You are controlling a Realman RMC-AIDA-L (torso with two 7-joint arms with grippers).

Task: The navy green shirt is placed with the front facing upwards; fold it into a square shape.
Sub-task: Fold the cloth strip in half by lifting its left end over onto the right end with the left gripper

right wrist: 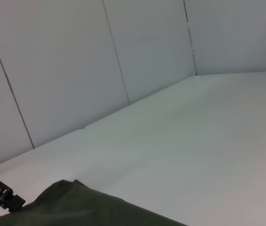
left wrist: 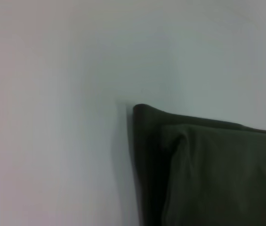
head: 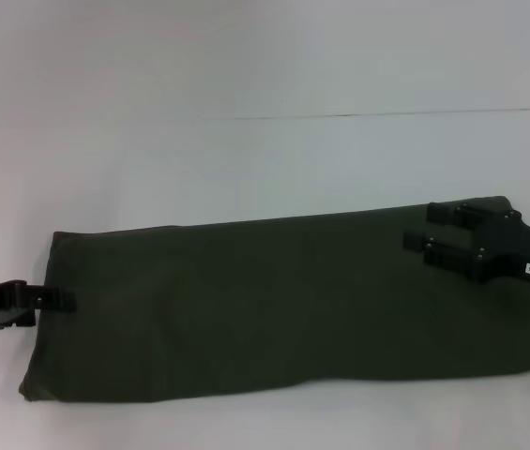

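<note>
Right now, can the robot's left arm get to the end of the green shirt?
Probably yes. The left gripper is already at the left edge of the folded green shirt, low on the white table, with nothing in between.

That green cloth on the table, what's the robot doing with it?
It is folding a shirt on a white table. The shirt already lies as a long band across the table, plain green side up. The left gripper sits at the band's left end, and the right gripper, fingers apart, is over the right end. The band is not yet a square.
</note>
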